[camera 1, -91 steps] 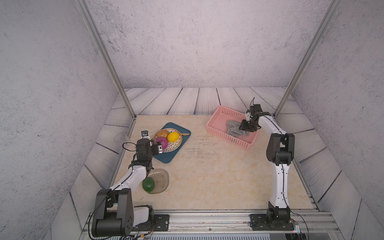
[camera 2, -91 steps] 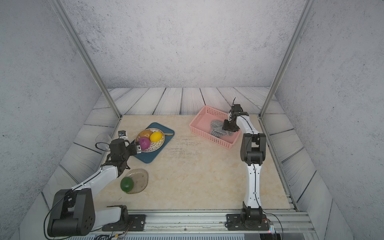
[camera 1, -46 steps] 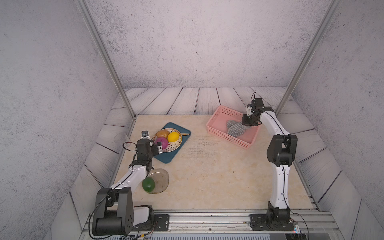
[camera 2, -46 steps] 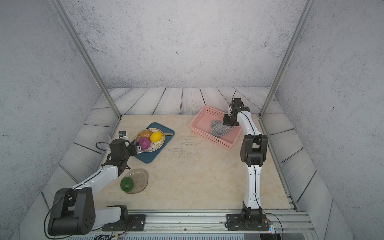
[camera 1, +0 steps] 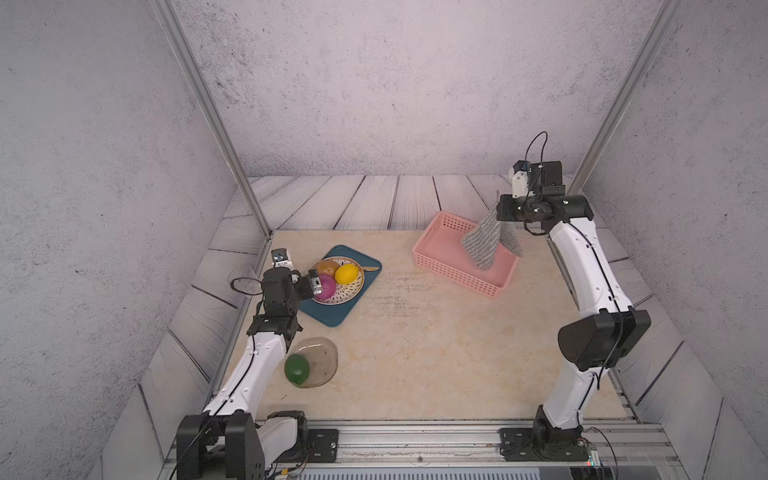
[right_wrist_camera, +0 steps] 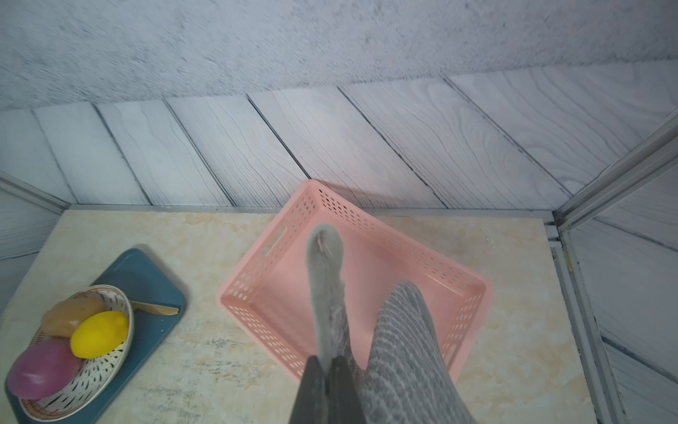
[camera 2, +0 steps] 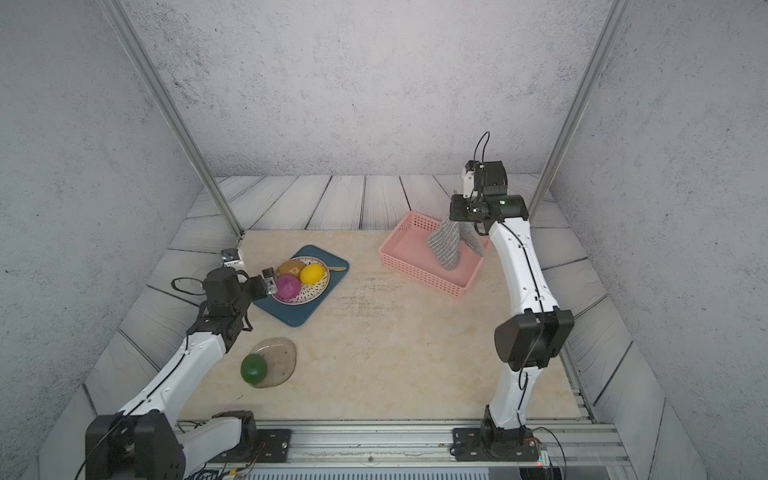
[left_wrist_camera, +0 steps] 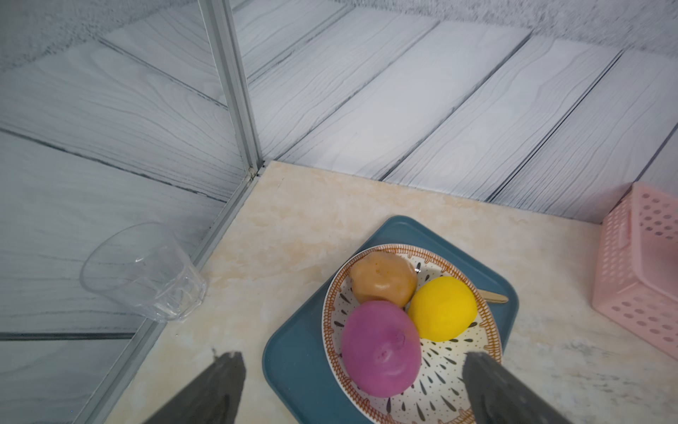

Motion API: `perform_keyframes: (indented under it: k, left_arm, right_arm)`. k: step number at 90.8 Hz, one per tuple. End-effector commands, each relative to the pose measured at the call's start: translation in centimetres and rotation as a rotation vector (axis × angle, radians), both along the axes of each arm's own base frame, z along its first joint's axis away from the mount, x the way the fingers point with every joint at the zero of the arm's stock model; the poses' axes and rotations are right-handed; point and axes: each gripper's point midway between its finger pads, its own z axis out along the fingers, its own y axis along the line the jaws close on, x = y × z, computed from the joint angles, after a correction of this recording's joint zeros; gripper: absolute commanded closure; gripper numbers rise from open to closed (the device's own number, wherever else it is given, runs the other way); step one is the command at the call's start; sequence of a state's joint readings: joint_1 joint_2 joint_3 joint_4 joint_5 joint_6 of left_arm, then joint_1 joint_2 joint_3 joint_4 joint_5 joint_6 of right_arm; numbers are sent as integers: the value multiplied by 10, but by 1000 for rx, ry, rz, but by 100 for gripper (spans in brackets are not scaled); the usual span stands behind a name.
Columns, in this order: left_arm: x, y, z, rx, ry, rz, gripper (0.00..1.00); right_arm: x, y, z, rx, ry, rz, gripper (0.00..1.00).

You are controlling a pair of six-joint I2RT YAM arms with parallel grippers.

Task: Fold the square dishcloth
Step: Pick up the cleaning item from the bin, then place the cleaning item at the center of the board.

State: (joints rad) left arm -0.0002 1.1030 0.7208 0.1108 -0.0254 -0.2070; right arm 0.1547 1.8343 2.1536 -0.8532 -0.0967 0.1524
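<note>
The square dishcloth [camera 1: 484, 245] is held aloft at the far right, hanging in a narrow, bunched drape above the pink basket [camera 1: 455, 271]. Whether its lowest tip touches the basket floor cannot be told. It is pinched near its top by the right gripper [camera 1: 497, 210], whose jaws are pressed together on the fabric. The left gripper [camera 1: 312, 285] is spread wide and empty at the left, just beside the patterned plate [camera 1: 360, 283] of fruit on the teal tray [camera 1: 332, 318].

The step in hand is judged to be carrying the cloth out of the basket for spreading.

- **Lift:** The cloth should be raised until its tip clears the basket's near wall, or the basket may be snagged and dragged.
- **Target:** The bare middle of the tabletop [camera 1: 415, 332] is best aimed for, well apart from tray and basket.
- **Laying down:** The cloth should be lowered while drawn sideways, so that it is laid out flat, not dropped in a heap.
- **Second grip:** The hold appears to be on a gathered fold, not a clean corner, so a free corner is probably best taken by the left gripper.
</note>
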Motion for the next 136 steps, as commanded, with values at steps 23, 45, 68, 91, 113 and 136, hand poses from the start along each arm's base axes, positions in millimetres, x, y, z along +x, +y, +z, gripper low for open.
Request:
perform_keyframes:
  k: [23,45,68,91,113,136]
  left_arm:
    - [-14,-42,55,-225,-87,-198,0]
    - [-17,-47,57,-349,-57,-183,0]
    - [-20,-46,51,-385,-45,-162,0]
    - [-20,-46,43,-395,-4,-152,0]
    - [-12,-52,28,-407,76,-173,0]
    - [-1,-81,12,-448,138,-284,0]
  right_arm:
    - [-61,61,44,13,-92,143,100]
    - [-108,122,62,191,-95,306,100]
    - [-157,197,62,296,-61,493,100]
    - [-182,244,37,490,69,528,100]
    - [-164,217,-30,432,139,300,100]
    - [-110,153,-114,287,242,35,100]
